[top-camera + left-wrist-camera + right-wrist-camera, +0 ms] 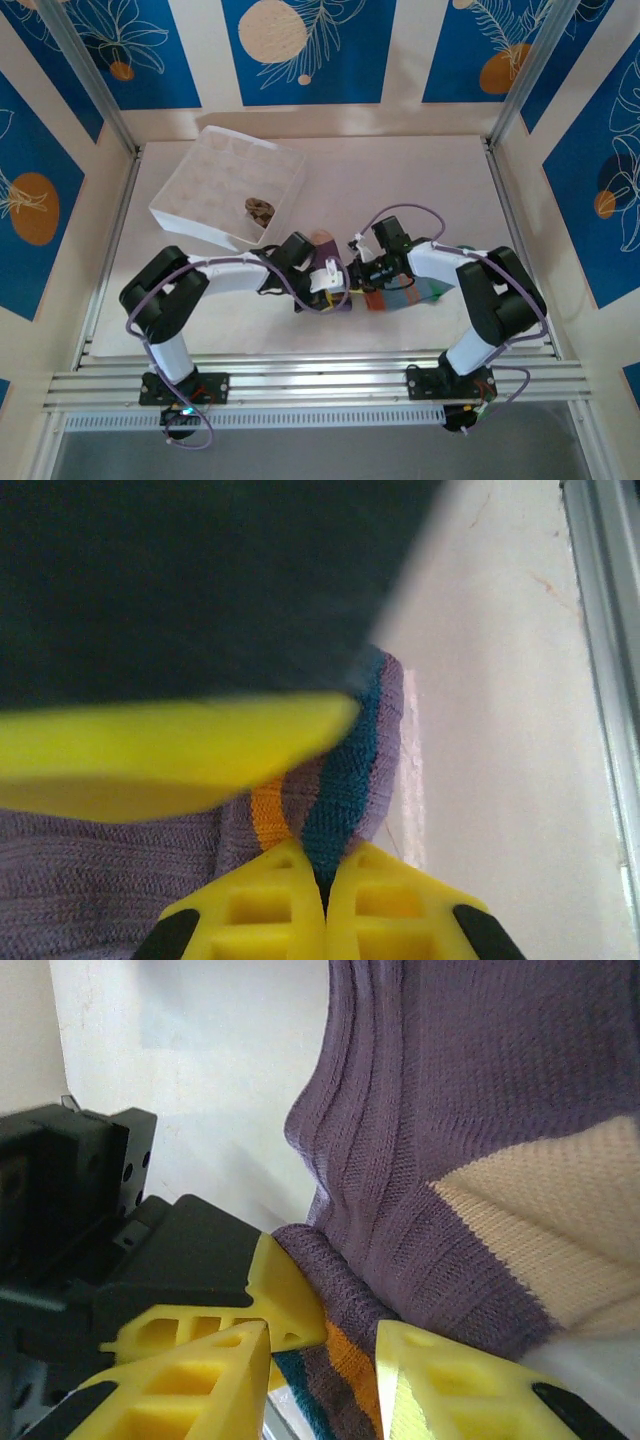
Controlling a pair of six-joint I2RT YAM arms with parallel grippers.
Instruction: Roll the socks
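A purple sock (336, 301) with orange and teal stripes and a tan band (450, 1110) lies near the table's front, between both arms. My left gripper (325, 285) (325, 872) is shut on the sock's striped edge, pinching the teal stripe. My right gripper (365, 272) (322, 1380) stands open right beside it, its jaws astride a fold of the same sock (340, 770) without pressing it. A blue-grey striped sock (400, 297) lies partly under the right arm. A brown patterned sock (258, 210) sits in the white box.
The white gridded fabric box (190, 195) stands at the back left of the white table surface. Aluminium rails (320, 380) run along the near edge, in front of the sock.
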